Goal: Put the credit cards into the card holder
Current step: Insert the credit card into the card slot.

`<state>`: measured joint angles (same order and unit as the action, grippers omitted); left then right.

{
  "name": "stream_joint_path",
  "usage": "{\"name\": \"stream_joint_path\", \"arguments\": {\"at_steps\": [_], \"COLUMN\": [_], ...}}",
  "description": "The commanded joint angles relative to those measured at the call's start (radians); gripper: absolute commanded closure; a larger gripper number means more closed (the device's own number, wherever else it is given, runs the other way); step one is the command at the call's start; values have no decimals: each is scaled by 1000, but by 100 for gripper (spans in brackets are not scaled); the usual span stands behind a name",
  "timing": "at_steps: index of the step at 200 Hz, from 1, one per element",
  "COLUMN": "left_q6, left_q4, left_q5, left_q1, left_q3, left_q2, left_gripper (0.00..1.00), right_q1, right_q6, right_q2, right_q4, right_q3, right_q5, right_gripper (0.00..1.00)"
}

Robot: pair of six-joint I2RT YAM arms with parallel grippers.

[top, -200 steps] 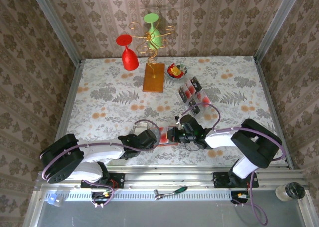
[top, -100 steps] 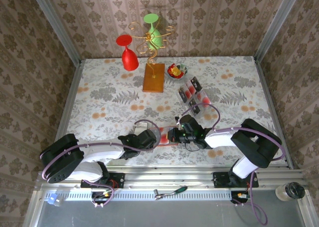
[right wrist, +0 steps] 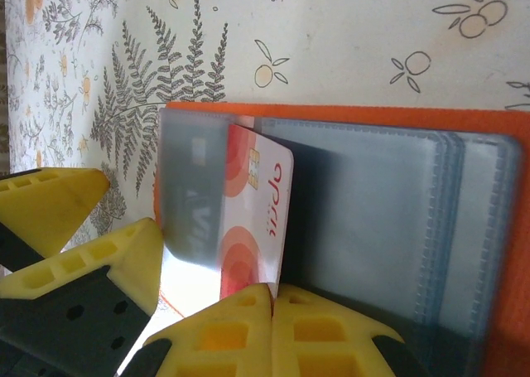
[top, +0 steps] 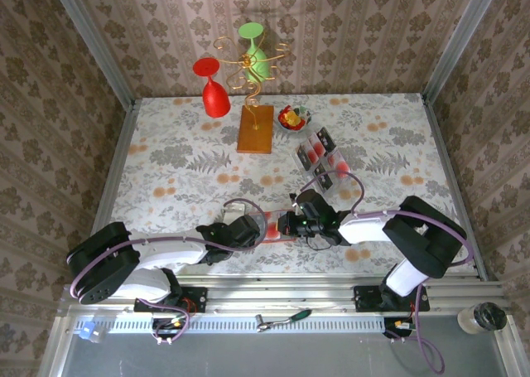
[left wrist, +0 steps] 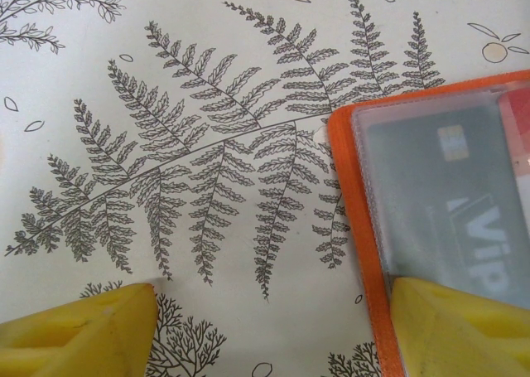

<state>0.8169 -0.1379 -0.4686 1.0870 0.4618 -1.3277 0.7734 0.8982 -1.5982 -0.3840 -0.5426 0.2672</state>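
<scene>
Fern-print table (right wrist: 348,29); right claw (right wrist: 273,311) pinches pink card (right wrist: 252,219) crosswise over holder (right wrist: 373,203).

Dark card (left wrist: 439,195) in card holder (left wrist: 348,195) reads "VIP"; script on pink card (right wrist: 252,219) unreadable

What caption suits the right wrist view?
Right gripper pinches a pink-white card over the open card holder, beside a sleeved dark card.

A surface (top: 182,157) covered in a pale cloth printed with grey ferns and orange fruit sits between patterned brown wallpapered walls (top: 348,29). Near its far edge an orange-brown block (top: 255,129) carries a gold wire stand (top: 248,70), from which a red glass (top: 214,91) and a green glass (top: 255,54) hang upside down. Just right of the block is a small bowl (top: 292,117) of red and yellow pieces.
</scene>
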Motion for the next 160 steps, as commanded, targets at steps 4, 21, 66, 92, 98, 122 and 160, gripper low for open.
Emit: {"name": "stream_joint_path", "arguments": {"at_steps": [4,21,66,92,98,122,160], "left_q6": [15,16,13,13,13,15,16], "left_q4": [-17,-17,-14,-13,-13,-9,0], "left_q5": [-12,-11,-11,-10,-11,-10,-11], "left_q1": [10,10,10,10,10,10,10], "left_q3": [15,15,18,19,17,16,9], "left_q2": [-18,-16,-19,-19,-20,-24,-25], "left_gripper": [24,24,24,24,24,24,24], "right_q1": [9,10,10,8,6,-5,-26], "right_q6": [6,6,3,-37,-53,-111,-181], "right_q2": [-47,-55,-71,-49,-38,14,58], "right_q4": [102,101,120,194,220,330,460], "right_q3": [-8,-10,-29,-65,-77,-133,-209], "right_q5": [-13,-10,8,11,8,-5,-34], "right_gripper": [100,100,97,77,73,58,61]}}
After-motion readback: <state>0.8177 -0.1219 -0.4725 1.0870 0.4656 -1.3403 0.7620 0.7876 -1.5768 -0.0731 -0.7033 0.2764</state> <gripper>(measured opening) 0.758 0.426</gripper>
